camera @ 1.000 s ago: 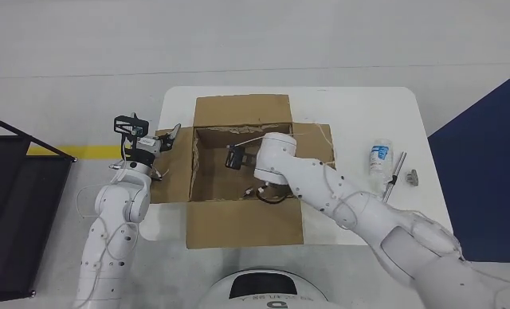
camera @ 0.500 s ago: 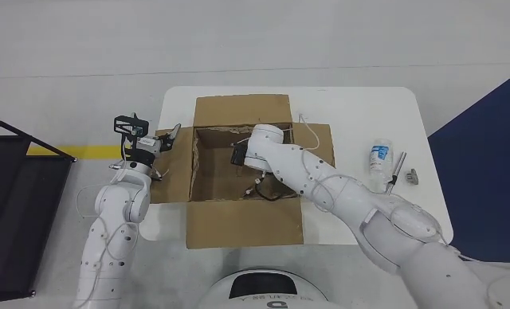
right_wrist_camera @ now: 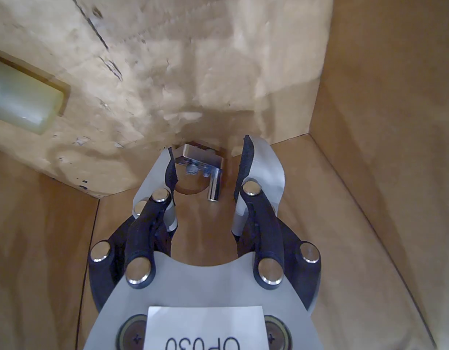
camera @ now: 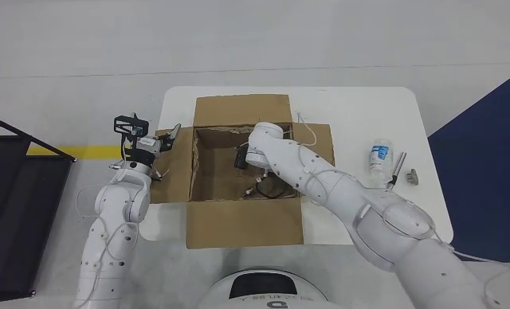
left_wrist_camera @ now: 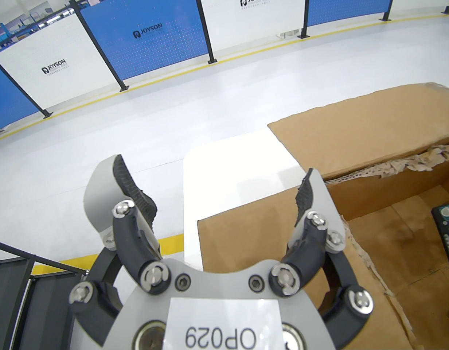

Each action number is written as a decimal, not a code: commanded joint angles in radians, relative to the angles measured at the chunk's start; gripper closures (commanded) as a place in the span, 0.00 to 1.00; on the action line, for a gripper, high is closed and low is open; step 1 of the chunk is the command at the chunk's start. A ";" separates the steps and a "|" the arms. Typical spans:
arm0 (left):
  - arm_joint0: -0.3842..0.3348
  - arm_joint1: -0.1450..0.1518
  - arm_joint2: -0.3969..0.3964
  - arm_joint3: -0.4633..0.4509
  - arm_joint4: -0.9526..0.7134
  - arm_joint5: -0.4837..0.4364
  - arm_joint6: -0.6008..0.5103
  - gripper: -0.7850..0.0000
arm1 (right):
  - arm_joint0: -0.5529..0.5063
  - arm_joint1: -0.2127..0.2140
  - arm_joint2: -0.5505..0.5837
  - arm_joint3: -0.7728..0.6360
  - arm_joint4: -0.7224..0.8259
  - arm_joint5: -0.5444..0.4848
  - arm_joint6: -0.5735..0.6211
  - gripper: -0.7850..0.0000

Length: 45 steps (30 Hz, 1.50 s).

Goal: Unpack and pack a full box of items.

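The open cardboard box sits mid-table with its flaps spread. My right gripper is down inside it, near the right wall. In the right wrist view the right gripper is open, and a small metal bracket lies on the box floor between its fingertips, at the foot of a wall. A pale cylinder lies on the box floor off to one side. My left gripper hovers open over the box's left flap, and the left gripper holds nothing.
A small clear bottle, a metal rod and a small grey part lie on the white table right of the box. A black cable lies inside the box near its front wall. A dark device is in the box.
My right arm's wrist and forearm have swung toward the far side of the box, with the gripper staying low inside. The left arm has not moved.
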 commanded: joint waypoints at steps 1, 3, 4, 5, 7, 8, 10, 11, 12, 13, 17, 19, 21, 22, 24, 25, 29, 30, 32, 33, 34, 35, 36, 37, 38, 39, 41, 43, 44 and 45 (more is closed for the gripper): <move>0.000 0.000 0.000 0.000 0.000 0.000 0.000 0.00 | 0.004 -0.005 -0.008 0.020 0.011 -0.004 -0.004 0.53; 0.000 0.000 0.000 0.000 0.000 0.000 0.000 0.00 | 0.010 -0.011 -0.013 0.041 0.023 -0.008 -0.008 0.53; 0.000 0.000 0.000 0.000 0.000 0.000 0.000 0.00 | 0.013 -0.015 -0.016 0.050 0.028 -0.011 -0.011 0.53; 0.000 0.000 0.000 0.000 0.000 0.000 0.000 0.00 | 0.016 -0.018 -0.019 0.061 0.033 -0.013 -0.013 0.52; 0.000 0.000 0.000 0.000 0.000 0.000 0.000 0.00 | 0.021 -0.024 -0.024 0.078 0.040 -0.018 -0.018 0.53; 0.000 0.000 0.000 0.000 0.000 0.000 0.000 0.00 | 0.022 -0.027 -0.027 0.086 0.043 -0.020 -0.020 0.55; 0.000 0.000 0.000 0.000 0.000 0.000 0.000 0.00 | 0.025 -0.033 -0.035 0.101 0.046 -0.022 -0.022 0.65; 0.000 0.000 0.000 0.000 0.000 0.000 0.000 0.00 | 0.027 -0.037 -0.039 0.105 0.047 -0.023 -0.023 0.82; 0.000 0.000 0.000 0.000 0.000 0.000 0.000 0.00 | 0.028 -0.040 -0.042 0.108 0.047 -0.023 -0.023 1.00; 0.000 0.000 0.000 0.000 0.000 0.000 0.000 0.00 | 0.030 -0.043 -0.046 0.107 0.043 -0.022 -0.022 1.00; 0.000 0.000 0.000 0.000 0.000 0.000 0.000 0.00 | 0.032 -0.052 -0.050 0.069 0.021 -0.008 -0.025 1.00; 0.000 0.000 0.000 0.000 0.000 0.000 0.000 0.00 | 0.028 -0.052 -0.051 0.030 0.005 0.002 -0.029 1.00; 0.000 0.000 0.000 0.000 0.000 0.000 0.000 0.00 | 0.020 -0.049 -0.048 -0.023 -0.007 0.008 -0.033 1.00; 0.000 0.000 0.000 0.000 0.000 0.000 0.000 0.00 | 0.014 -0.046 -0.045 -0.054 -0.011 0.009 -0.035 1.00; 0.000 0.000 0.000 0.000 0.000 0.000 0.000 0.00 | 0.000 -0.036 -0.037 -0.099 -0.023 0.009 -0.033 1.00; 0.000 0.000 0.000 0.000 0.000 0.000 0.000 0.00 | -0.007 -0.029 -0.030 -0.124 -0.025 0.006 -0.040 1.00; 0.000 0.000 0.000 0.000 0.000 0.000 0.000 0.00 | -0.036 0.002 0.009 -0.192 -0.036 -0.008 -0.062 1.00; 0.000 0.000 0.000 0.000 0.000 0.000 0.000 0.00 | -0.044 0.010 0.021 -0.205 -0.039 -0.009 -0.069 1.00; 0.000 0.000 0.000 0.000 0.000 0.000 0.000 0.00 | -0.059 0.025 0.042 -0.234 -0.055 -0.004 -0.080 1.00; 0.000 0.000 0.000 0.000 0.000 0.000 0.000 0.00 | -0.067 0.033 0.052 -0.255 -0.063 -0.003 -0.090 1.00; 0.000 0.000 0.000 0.000 0.000 0.000 0.000 0.00 | -0.077 0.041 0.063 -0.277 -0.074 -0.001 -0.098 1.00; 0.000 0.000 0.000 0.000 0.000 0.000 0.000 0.00 | -0.087 0.050 0.074 -0.305 -0.088 0.003 -0.103 1.00; 0.000 0.000 0.000 0.000 0.000 0.000 0.000 0.00 | -0.100 0.060 0.087 -0.335 -0.102 0.008 -0.105 1.00; 0.000 0.000 0.000 0.000 0.000 0.000 0.000 0.00 | -0.114 0.071 0.100 -0.372 -0.121 0.015 -0.105 1.00; 0.000 0.000 0.000 0.000 0.000 0.000 0.000 0.00 | -0.130 0.083 0.114 -0.416 -0.146 0.024 -0.104 1.00; 0.000 0.000 0.000 0.000 0.000 0.000 0.000 0.00 | -0.152 0.095 0.126 -0.466 -0.174 0.033 -0.099 1.00; 0.000 0.000 0.000 0.000 0.000 0.000 0.000 0.00 | -0.206 0.123 0.152 -0.590 -0.240 0.048 -0.081 1.00; 0.000 0.000 0.000 0.000 0.000 0.000 0.000 0.00 | -0.272 0.154 0.186 -0.727 -0.307 0.055 -0.062 1.00; 0.000 0.000 0.000 0.000 0.000 0.000 0.000 0.00 | -0.308 0.169 0.204 -0.792 -0.340 0.055 -0.051 1.00; 0.000 0.000 0.000 0.000 0.000 0.000 0.000 0.00 | -0.345 0.184 0.223 -0.861 -0.376 0.053 -0.047 1.00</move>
